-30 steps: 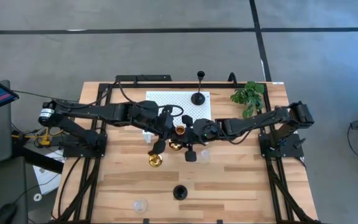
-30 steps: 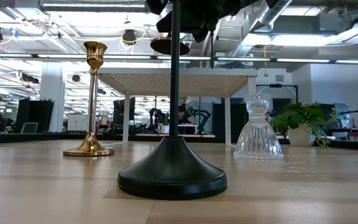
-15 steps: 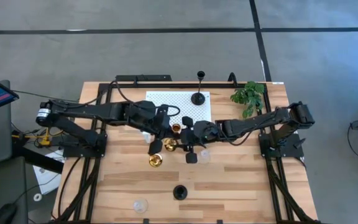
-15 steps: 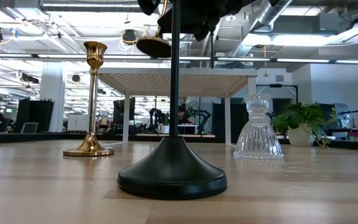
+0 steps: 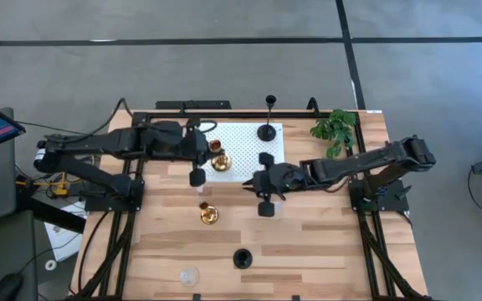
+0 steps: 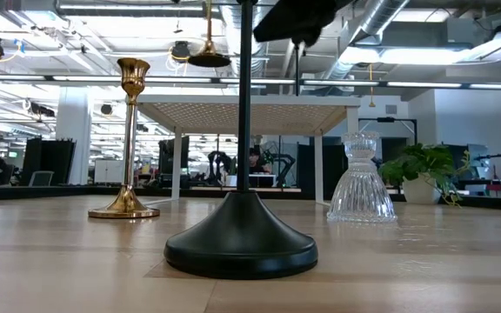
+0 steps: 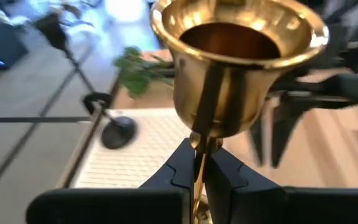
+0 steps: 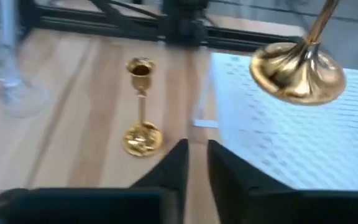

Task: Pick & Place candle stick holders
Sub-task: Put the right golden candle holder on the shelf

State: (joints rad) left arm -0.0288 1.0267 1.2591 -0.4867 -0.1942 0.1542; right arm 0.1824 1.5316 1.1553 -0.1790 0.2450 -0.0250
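Observation:
My left gripper is shut on a gold candle stick holder held above the left part of the white perforated platform. Its round base shows aloft in the low view. My right gripper is empty, its fingers a narrow gap apart, above the table's middle. A black holder stands by its base on the platform. A second gold holder, a black one and a clear glass one stand on the table. Another glass holder stands under my right gripper. My left gripper pinches the gold holder's thin stem just under its cup, between the two fingers. The fingers come from the table's left side and lie across the stem. The holder stays about upright, cup up, its base clear of the platform.
A green potted plant stands at the table's far right corner. The platform stands on legs above the table. The near half of the wooden table holds the black and glass holders.
My left gripper has carried the gold holder from the table's middle toward the far left, over the platform. The holder has turned from tilted to about upright. My right gripper, which was close to the holder, now stands apart from it, a little farther right.

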